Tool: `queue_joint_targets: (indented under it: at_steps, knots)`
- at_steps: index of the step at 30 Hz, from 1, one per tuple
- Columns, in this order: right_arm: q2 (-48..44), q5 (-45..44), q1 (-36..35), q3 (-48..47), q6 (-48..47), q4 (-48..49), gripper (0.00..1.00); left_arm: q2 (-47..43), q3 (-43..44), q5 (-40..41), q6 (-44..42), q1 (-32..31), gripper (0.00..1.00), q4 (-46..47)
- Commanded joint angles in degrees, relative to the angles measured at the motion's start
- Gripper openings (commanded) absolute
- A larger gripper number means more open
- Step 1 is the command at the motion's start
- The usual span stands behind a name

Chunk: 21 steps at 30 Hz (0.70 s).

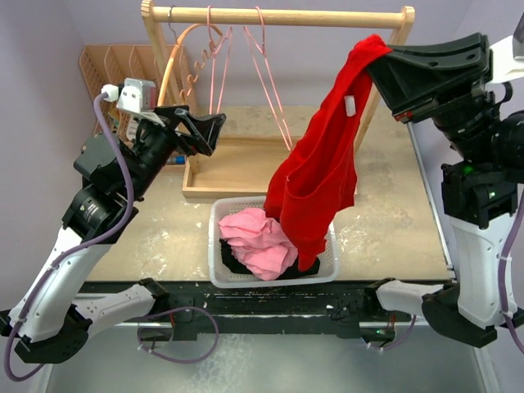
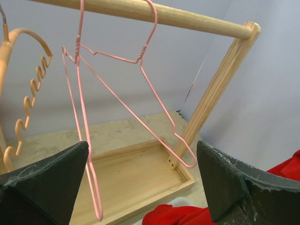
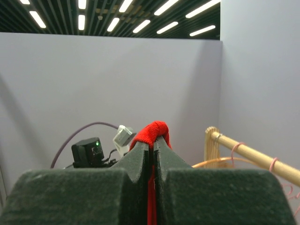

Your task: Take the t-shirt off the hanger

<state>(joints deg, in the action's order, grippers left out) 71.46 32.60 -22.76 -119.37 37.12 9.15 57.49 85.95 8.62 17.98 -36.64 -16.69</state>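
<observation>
A red t-shirt hangs free from my right gripper, which is shut on its top edge, high at the right end of the wooden rack. The pinched fold shows in the right wrist view. The shirt's lower end drapes into the white basket. It is off any hanger. Two bare pink wire hangers hang on the rack's rod; they also show in the left wrist view. My left gripper is open and empty, left of the hangers, facing them.
The basket holds pink clothes and something dark. The rack stands on a wooden tray base. An orange wavy hanger hangs at the rod's left end. A wooden slotted organiser stands at the back left.
</observation>
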Motion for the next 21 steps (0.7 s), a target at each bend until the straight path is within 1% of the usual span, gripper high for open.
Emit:
queue_joint_targets:
  at_steps: [1,6,9,14,21]
  knots:
    - [-4.1,-1.1,-0.1,7.6,-0.1,5.7,0.0,-2.7,-1.4,1.0,0.9,0.2,0.99,2.2]
    - [-11.0,-3.6,-0.2,16.3,-1.8,5.3,0.0,-4.4,-2.9,2.5,1.2,0.2,0.99,1.9]
    - [-14.0,-6.0,-0.2,17.2,-3.2,3.6,0.0,-4.9,-3.8,3.6,1.6,0.2,0.99,1.7]
    - [-16.0,-6.1,-0.2,16.2,-4.1,0.8,0.0,-5.2,-5.0,3.6,3.0,0.2,0.99,1.8]
    - [-18.5,-5.5,-0.1,23.3,-3.6,0.4,0.0,-5.5,-6.0,2.8,4.2,0.2,0.99,2.0]
